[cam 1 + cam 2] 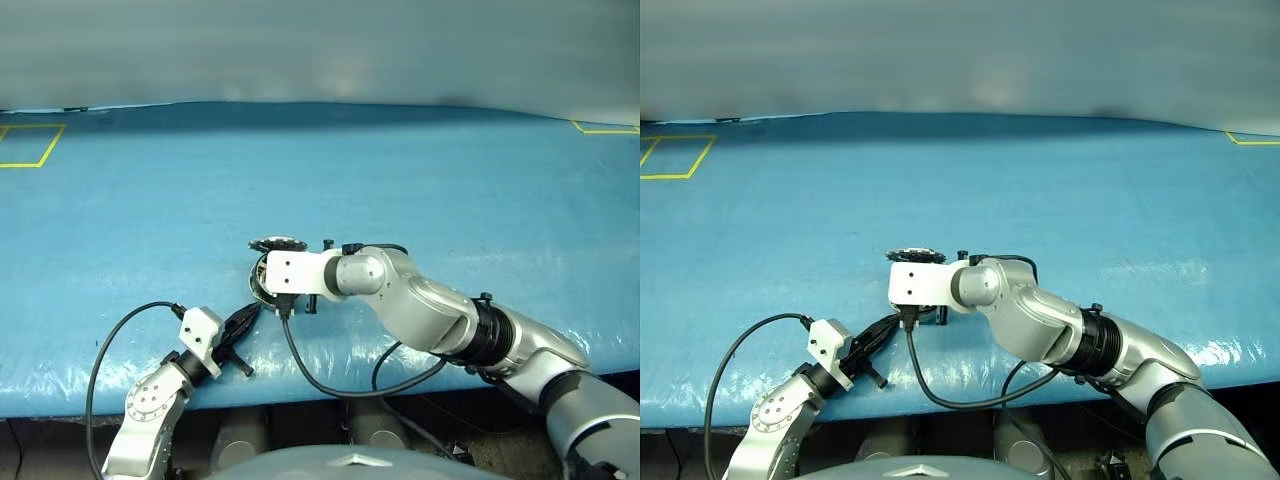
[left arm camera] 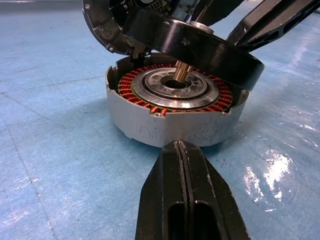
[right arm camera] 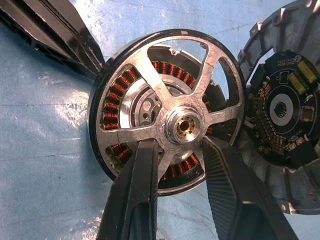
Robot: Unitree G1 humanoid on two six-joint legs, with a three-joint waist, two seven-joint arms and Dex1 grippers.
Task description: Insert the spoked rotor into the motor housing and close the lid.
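Rotor insertion is in progress. The spoked rotor (image 3: 170, 112) hangs tilted just above the motor housing (image 2: 170, 122), which sits on the blue surface (image 1: 420, 180); its shaft points into the central hole. The right gripper (image 3: 180, 150) holds the rotor, with its fingers (image 3: 137, 185) closed narrowly around the silvery hub. The left gripper (image 2: 181, 150) rests just before the housing wall with fingers fully shut and empty. The lid (image 3: 285, 120) stands tilted up just beside the housing, circuit side facing it. I judge the rotor stiff, rather heavy and smooth; magnets may pull it sideways. The hub between the spokes seems the safest grip, since the rim must enter the ring freely.
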